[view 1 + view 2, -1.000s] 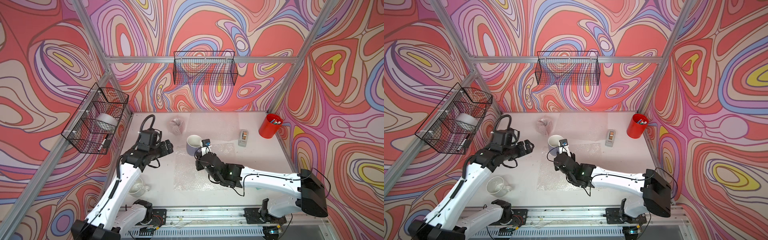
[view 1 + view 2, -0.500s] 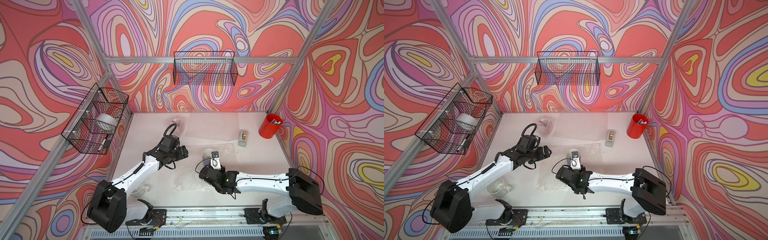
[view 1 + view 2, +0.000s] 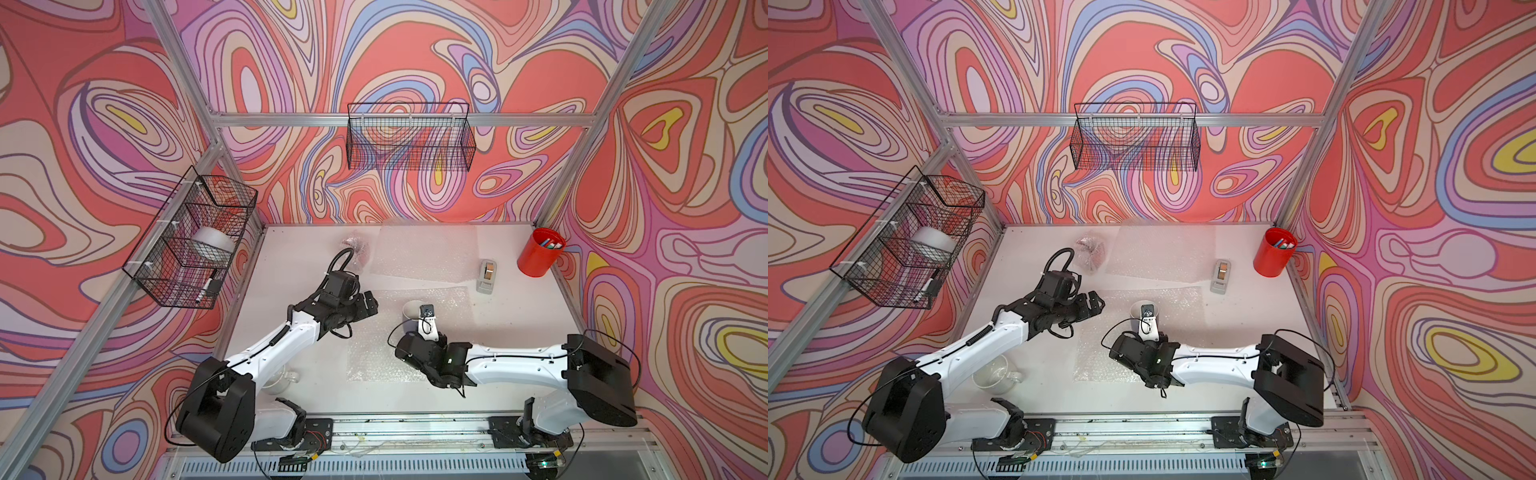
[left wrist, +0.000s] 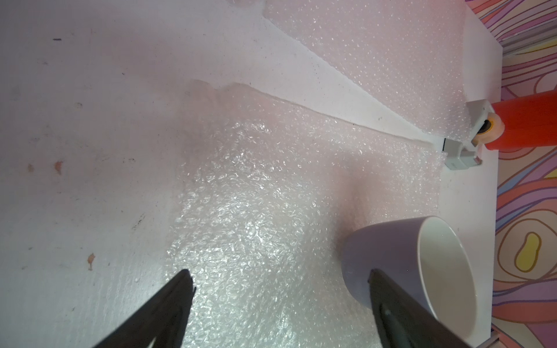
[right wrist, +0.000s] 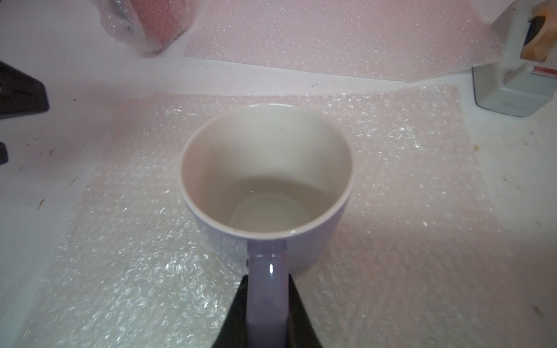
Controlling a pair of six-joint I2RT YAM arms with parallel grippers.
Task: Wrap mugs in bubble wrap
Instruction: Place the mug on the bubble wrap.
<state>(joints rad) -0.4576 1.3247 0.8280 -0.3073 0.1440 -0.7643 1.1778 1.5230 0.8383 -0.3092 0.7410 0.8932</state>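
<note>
Surface [image 3: 291,257]: white and scuffed. It carries everything listed here.

Bubble wrap: two sheets, both lying flat. The far sheet [image 3: 424,249] lies toward the back wall. The near sheet [image 3: 374,357] lies mid-surface in front of it, with a narrow bare strip between them.

Pen cup [image 3: 540,251]: red and upright in the back right corner, with pens inside.

Lavender mug [image 5: 265,168]: upright, mouth up and empty, over the far part of the near sheet. I cannot tell whether its base rests on the wrap.

Glass mug [image 3: 994,374]: on bare surface at front left, partly under my left arm and off the wrap.

Wrapped bundle [image 3: 1090,251]: something reddish inside bubble wrap, at the back, just beside the far sheet's left corner.

Tape dispenser [image 3: 486,276]: grey, just beside the right edges of both sheets.

Right claw [image 5: 266,283]: clamped on the lavender mug's handle, one finger on each side.

Left claw [image 4: 279,274]: jaws spread wide, holding nothing. It is above the left part of the near sheet, near the lavender mug. In both top views it is apart from the mug.
</note>
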